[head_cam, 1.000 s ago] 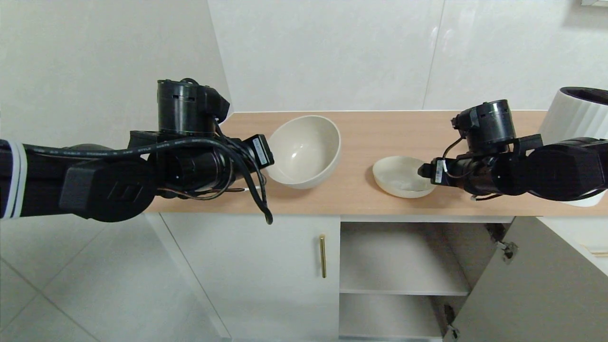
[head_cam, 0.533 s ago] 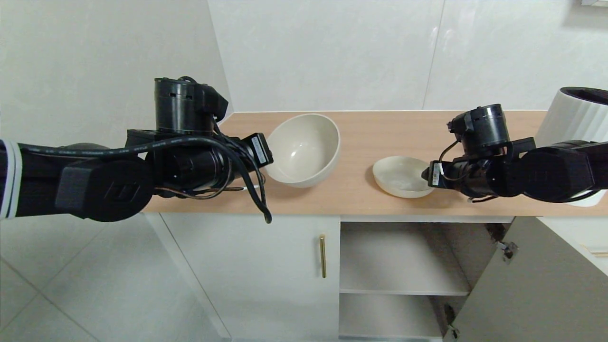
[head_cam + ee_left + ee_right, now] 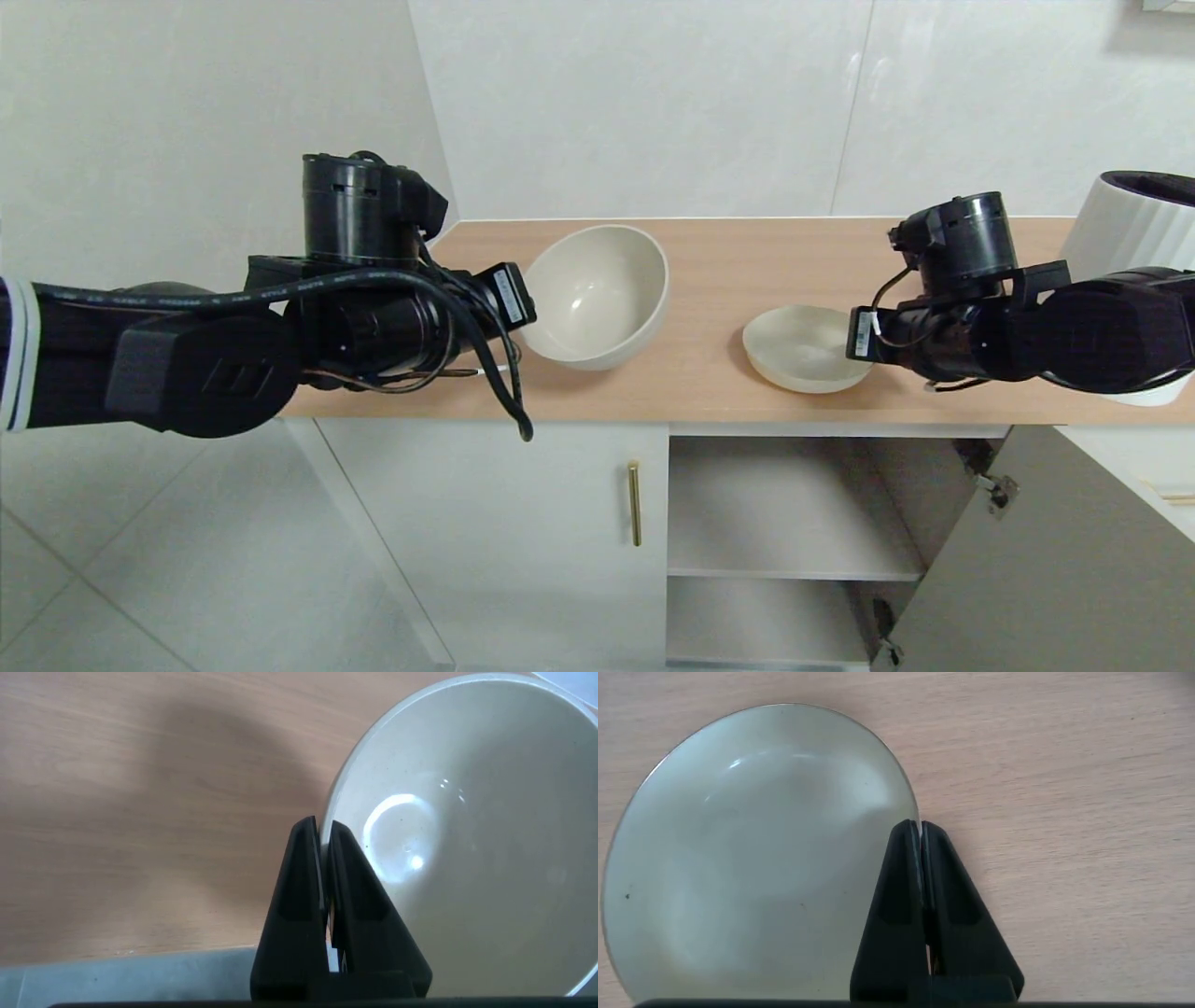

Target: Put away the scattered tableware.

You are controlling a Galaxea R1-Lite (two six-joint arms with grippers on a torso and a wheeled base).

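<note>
L gripper (image 3: 323, 826): fingers pinched tight on the rim of the big bowl (image 3: 597, 294), one finger inside the rim, one outside, at the bowl's L edge. The bowl is cream and sits tipped on the wooden counter (image 3: 728, 252), w/ its opening turned toward me and the L arm. In the L wrist cam the bowl (image 3: 467, 840) shows a glossy inside w/ a light glare.

R gripper (image 3: 921, 826): fingers pressed together on the rim of the shallow dish (image 3: 757, 849), thin edge caught between them. The dish (image 3: 803, 350) is to the R of the bowl, apart from it, w/ bare wood between. I grip the dish on the side away from the bowl. I can't tell if the dish is flat on the counter or slightly raised.

Farther R of the bowl, past the dish, is a white ribbed container (image 3: 1130, 224) w/ a dark rim. Below the bowl is a closed cupboard door w/ a gold handle (image 3: 634, 502). Below and R of the bowl is an open cupboard (image 3: 794, 504) w/ shelves, door swung out.
</note>
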